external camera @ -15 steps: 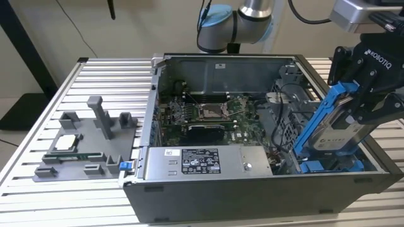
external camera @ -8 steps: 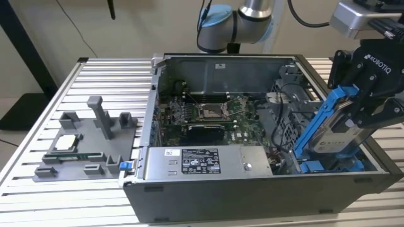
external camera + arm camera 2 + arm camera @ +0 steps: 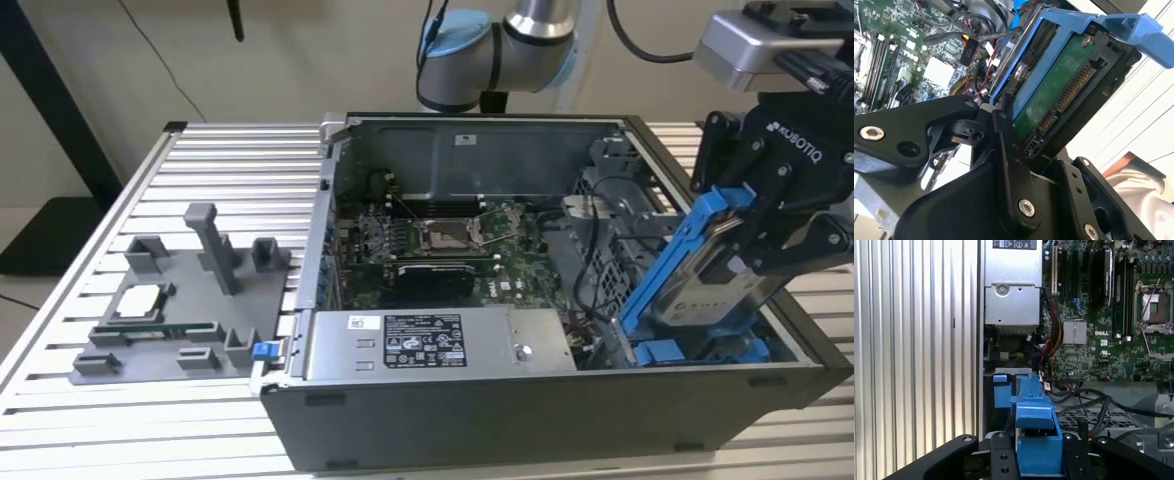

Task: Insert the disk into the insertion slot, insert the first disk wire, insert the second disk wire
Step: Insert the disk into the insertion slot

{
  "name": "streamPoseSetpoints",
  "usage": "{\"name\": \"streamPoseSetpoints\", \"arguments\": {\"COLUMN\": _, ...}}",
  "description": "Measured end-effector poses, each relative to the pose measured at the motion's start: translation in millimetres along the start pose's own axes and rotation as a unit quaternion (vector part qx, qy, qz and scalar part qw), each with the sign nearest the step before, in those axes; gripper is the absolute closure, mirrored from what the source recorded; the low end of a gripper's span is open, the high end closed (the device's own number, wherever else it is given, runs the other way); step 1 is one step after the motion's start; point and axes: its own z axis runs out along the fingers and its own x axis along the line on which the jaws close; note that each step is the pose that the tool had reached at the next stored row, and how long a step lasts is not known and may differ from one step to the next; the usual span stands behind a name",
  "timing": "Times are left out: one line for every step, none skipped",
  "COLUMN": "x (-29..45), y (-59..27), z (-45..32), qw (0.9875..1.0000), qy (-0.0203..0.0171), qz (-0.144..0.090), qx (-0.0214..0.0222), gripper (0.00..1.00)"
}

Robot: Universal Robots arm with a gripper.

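My gripper [image 3: 754, 250] is shut on the disk [image 3: 707, 290], a silver-grey drive in a bright blue carrier [image 3: 674, 245]. It holds the disk tilted, lower end down, over the insertion slot [image 3: 694, 352] with its blue rails, at the exterior view's right end of the open computer case [image 3: 534, 420]. In the second wrist view the disk's green board and connector [image 3: 1059, 95] face the camera between the black fingers [image 3: 1004, 135]. The first wrist view looks along the blue carrier [image 3: 1036, 440] toward the slot [image 3: 1002, 390]. Black cables [image 3: 1094, 400] lie beside the bay; which are the disk wires I cannot tell.
A grey labelled power-supply box [image 3: 427, 342] fills the case's near side, with the motherboard [image 3: 441, 240] behind it. A grey fixture [image 3: 187, 290] with small parts stands on the slatted table [image 3: 67, 400] at the exterior view's left. The bay's metal cage [image 3: 607, 230] flanks the slot.
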Motion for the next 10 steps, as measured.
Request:
{"name": "streamPoseSetpoints", "arguments": {"x": 0.0, "y": -0.1, "z": 0.8, "qw": 1.0000, "qy": -0.0003, "qz": 0.000, "qx": 0.0000, "gripper": 1.00}}
{"name": "streamPoseSetpoints", "arguments": {"x": 0.0, "y": -0.3, "z": 1.4, "qw": 1.0000, "qy": -0.0007, "qz": 0.000, "qx": 0.0000, "gripper": 1.00}}
{"name": "streamPoseSetpoints", "arguments": {"x": 0.1, "y": -0.3, "z": 2.1, "qw": 1.0000, "qy": -0.0011, "qz": 0.000, "qx": 0.0000, "gripper": 1.00}}
{"name": "streamPoseSetpoints", "arguments": {"x": 0.1, "y": -0.4, "z": 2.8, "qw": 1.0000, "qy": -0.0014, "qz": 0.000, "qx": 0.0000, "gripper": 1.00}}
{"name": "streamPoseSetpoints", "arguments": {"x": 0.1, "y": -0.5, "z": 3.9, "qw": 1.0000, "qy": -0.0017, "qz": 0.000, "qx": -0.0001, "gripper": 1.00}}
{"name": "streamPoseSetpoints", "arguments": {"x": 0.2, "y": -0.7, "z": 5.1, "qw": 1.0000, "qy": -0.0021, "qz": 0.000, "qx": -0.0001, "gripper": 1.00}}
{"name": "streamPoseSetpoints", "arguments": {"x": 0.2, "y": -0.8, "z": 6.7, "qw": 1.0000, "qy": -0.0023, "qz": 0.000, "qx": -0.0001, "gripper": 1.00}}
{"name": "streamPoseSetpoints", "arguments": {"x": 0.2, "y": -1.1, "z": 8.6, "qw": 1.0000, "qy": -0.0024, "qz": 0.000, "qx": -0.0001, "gripper": 1.00}}
{"name": "streamPoseSetpoints", "arguments": {"x": 0.3, "y": -1.2, "z": 10.5, "qw": 1.0000, "qy": -0.0025, "qz": 0.000, "qx": -0.0001, "gripper": 1.00}}
{"name": "streamPoseSetpoints", "arguments": {"x": 0.4, "y": -1.3, "z": 12.2, "qw": 1.0000, "qy": -0.0025, "qz": 0.000, "qx": -0.0001, "gripper": 1.00}}
